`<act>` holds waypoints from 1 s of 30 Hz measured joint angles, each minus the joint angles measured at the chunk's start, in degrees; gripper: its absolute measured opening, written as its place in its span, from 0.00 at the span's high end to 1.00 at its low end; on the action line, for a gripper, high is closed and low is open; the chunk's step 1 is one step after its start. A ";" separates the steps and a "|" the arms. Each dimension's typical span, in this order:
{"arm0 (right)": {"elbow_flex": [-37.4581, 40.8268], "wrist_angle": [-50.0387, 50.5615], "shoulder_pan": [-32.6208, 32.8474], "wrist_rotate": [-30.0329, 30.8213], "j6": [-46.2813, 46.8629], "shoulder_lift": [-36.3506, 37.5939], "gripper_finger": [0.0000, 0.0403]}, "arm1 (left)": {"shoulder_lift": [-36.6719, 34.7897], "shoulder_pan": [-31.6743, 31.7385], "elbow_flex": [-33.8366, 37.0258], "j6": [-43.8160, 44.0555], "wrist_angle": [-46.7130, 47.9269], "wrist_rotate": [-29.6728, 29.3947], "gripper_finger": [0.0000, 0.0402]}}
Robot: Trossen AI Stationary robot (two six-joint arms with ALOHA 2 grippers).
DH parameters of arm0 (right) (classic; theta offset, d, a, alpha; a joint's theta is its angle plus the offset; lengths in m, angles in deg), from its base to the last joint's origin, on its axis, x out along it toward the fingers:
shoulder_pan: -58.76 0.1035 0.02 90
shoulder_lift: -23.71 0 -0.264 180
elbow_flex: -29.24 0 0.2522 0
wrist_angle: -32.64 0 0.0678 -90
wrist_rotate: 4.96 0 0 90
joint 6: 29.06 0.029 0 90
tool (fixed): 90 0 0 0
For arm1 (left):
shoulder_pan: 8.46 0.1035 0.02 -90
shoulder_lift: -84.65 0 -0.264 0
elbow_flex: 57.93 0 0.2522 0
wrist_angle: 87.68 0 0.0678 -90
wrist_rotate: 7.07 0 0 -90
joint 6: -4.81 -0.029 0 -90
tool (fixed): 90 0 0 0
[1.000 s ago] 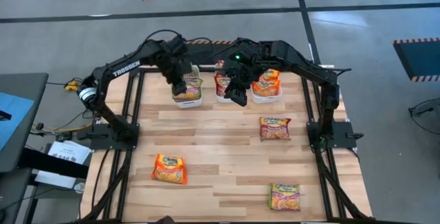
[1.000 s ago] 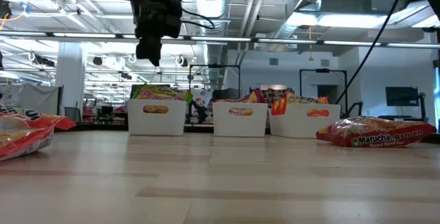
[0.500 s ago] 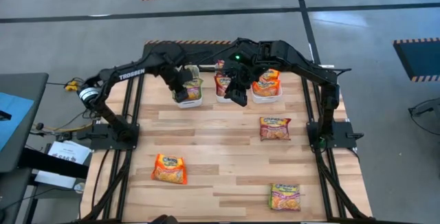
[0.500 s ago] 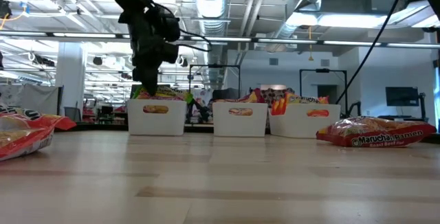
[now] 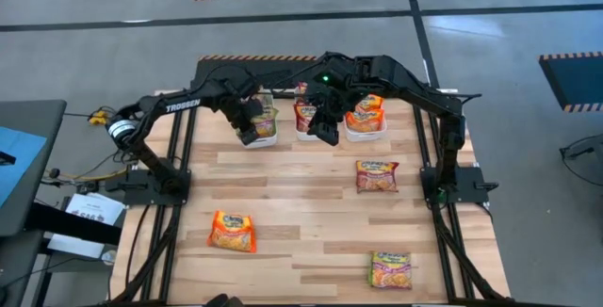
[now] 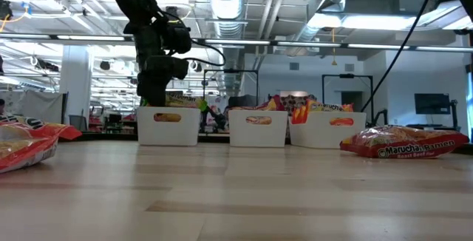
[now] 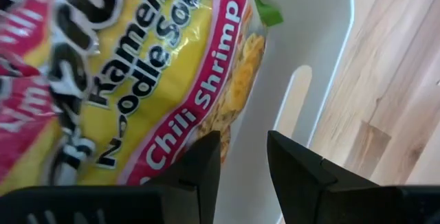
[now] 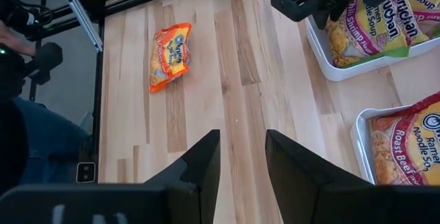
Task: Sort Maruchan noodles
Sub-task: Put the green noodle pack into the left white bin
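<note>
Three white bins stand in a row at the table's far edge, each with ramen packets in it: left bin (image 5: 262,141), middle bin (image 5: 303,137), right bin (image 5: 366,137). My left gripper (image 5: 247,134) is down at the left bin's rim (image 6: 168,110), narrowly open. Its fingers (image 7: 199,165) stand at the edge of a pink-trimmed Chili Shrimp packet (image 7: 137,80) beside the bin's wall (image 7: 313,52). My right gripper (image 5: 325,134) hovers narrowly open in front of the middle bin. Three packets lie flat on the table: maroon (image 5: 377,175), orange (image 5: 232,231), green-pink (image 5: 391,269). My left gripper comes from above into the left bin. One finger (image 7: 199,165) overlaps the edge of the Chili Shrimp packet (image 7: 227,107), which lies in the bin. I cannot tell whether the finger touches it.
The bare wooden tabletop (image 5: 301,194) spreads between the bins and the loose packets. The right wrist view shows the orange packet (image 8: 170,56), the left bin (image 8: 344,69) and a Roast Beef packet in the middle bin (image 8: 405,148). Black frame rails run along both table sides.
My left gripper has come down from well above the left bin to the bin's rim, staying over the same bin. The right arm and the loose packets have kept still.
</note>
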 joint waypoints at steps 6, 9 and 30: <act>0.00 -0.07 0.00 0.00 0.21 0.00 0.65 | -0.01 0.00 2.48 0.63 -3.65 0.27 0.72; 0.00 -0.49 0.00 0.00 0.21 0.00 0.65 | -0.01 0.22 3.82 1.31 -5.69 0.16 0.72; 0.00 -1.51 0.00 0.00 0.24 0.00 0.65 | 8.05 5.92 4.12 2.49 -10.97 -3.52 0.74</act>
